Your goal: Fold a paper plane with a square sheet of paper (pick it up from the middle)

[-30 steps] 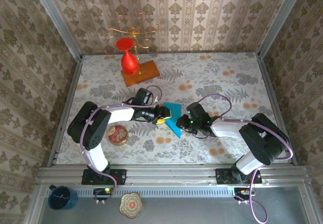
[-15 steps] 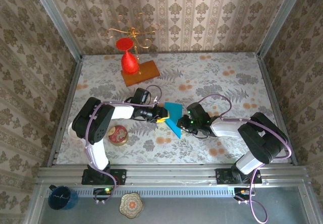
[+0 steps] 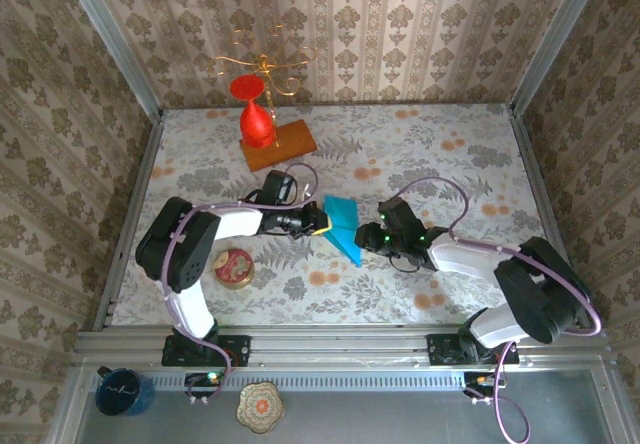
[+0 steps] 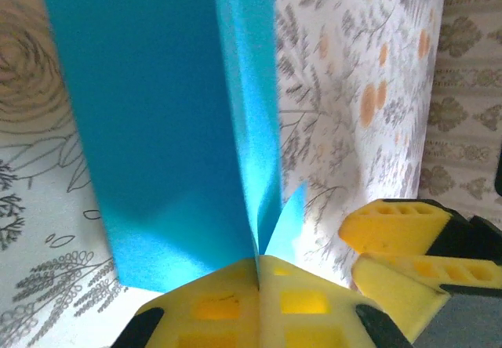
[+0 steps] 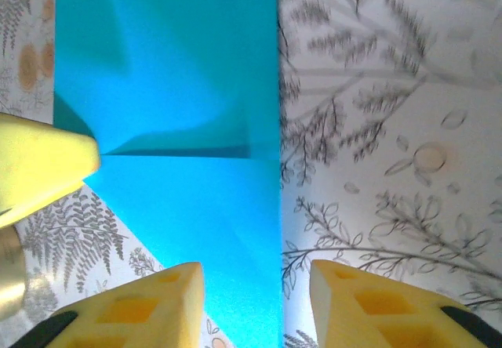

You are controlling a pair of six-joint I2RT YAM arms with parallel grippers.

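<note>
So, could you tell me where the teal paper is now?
In the top view the square sheet of paper is mid-table, its left edge pinched by the left gripper, with the open right gripper just to its right.

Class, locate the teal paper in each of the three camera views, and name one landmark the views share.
Top external: the teal paper is near the picture's centre.
Left wrist: teal paper upper left to centre, above the left gripper.
Right wrist: teal paper upper left and centre.
Shared landmark: the left gripper's yellow fingers pinching its edge.
</note>
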